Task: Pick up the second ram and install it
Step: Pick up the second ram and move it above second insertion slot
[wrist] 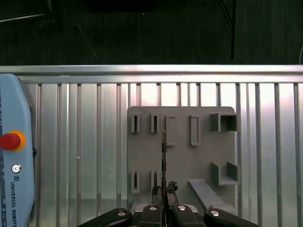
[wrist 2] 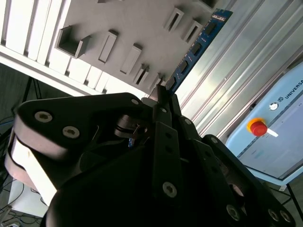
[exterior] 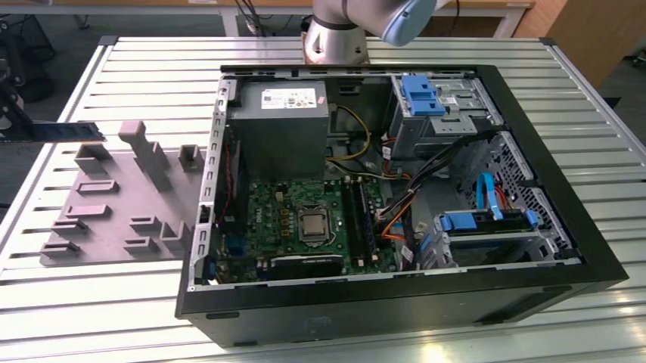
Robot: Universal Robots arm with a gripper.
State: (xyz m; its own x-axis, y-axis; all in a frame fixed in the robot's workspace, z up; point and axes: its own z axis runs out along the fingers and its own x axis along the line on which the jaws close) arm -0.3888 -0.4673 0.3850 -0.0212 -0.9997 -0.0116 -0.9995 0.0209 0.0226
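The second ram (exterior: 72,133) is a thin blue board strip with black chips, held in the air over the far end of the grey fixture plate (exterior: 111,204), at the exterior view's left. My gripper (exterior: 23,128) is shut on one end of it. In the second wrist view the ram (wrist 2: 196,45) sticks out from the closed fingertips (wrist 2: 160,97) above the plate. In the first wrist view the ram (wrist: 163,156) shows edge-on, clamped in my gripper (wrist: 164,189). The black memory slots (exterior: 355,215) sit on the green motherboard (exterior: 293,219) inside the open computer case (exterior: 565,249).
The grey fixture plate (wrist: 180,156) carries several raised holders and slots. A power supply (exterior: 277,125), drive cages (exterior: 434,106) and loose cables fill the case. A teach pendant with a red button (wrist: 10,141) lies on the slatted metal table (exterior: 151,60). The arm's base (exterior: 338,34) stands behind the case.
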